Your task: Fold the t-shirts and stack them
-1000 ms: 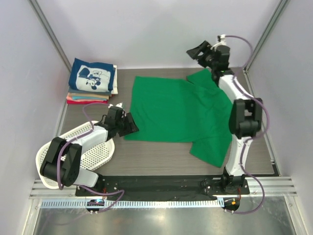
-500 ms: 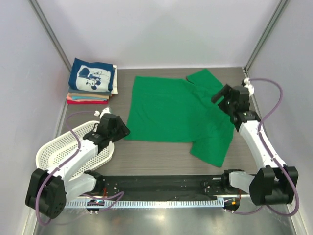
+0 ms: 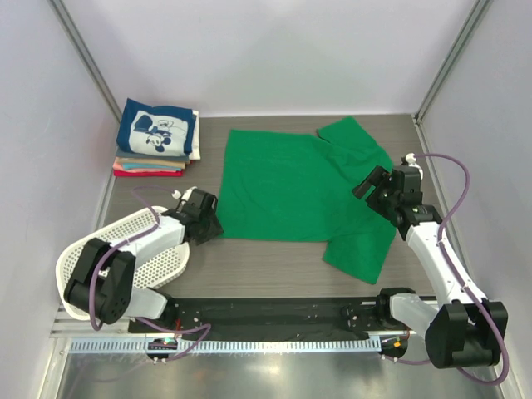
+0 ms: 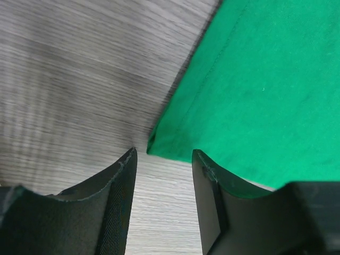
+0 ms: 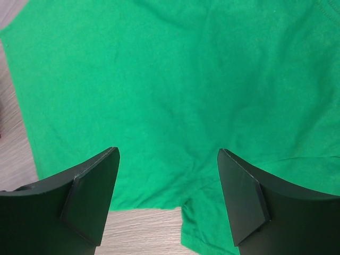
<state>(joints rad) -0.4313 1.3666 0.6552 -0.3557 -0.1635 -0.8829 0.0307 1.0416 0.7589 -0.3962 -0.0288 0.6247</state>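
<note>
A bright green t-shirt lies spread flat on the table, sleeves at the right. Its near-left corner lies just ahead of my left gripper, which is open and empty at the table surface. My right gripper is open and empty, hovering over the shirt's right side where the near sleeve meets the body. A stack of folded t-shirts, navy with white cartoon print on top, cream, tan and red-pink beneath, sits at the back left.
A white perforated plastic basket stands at the near left, under the left arm. Grey walls enclose the table on three sides. A black rail runs along the near edge.
My right arm swung down from the far back corner to hover over the shirt's right side. My left gripper drew back toward the basket, then returned to the shirt's near-left corner.
</note>
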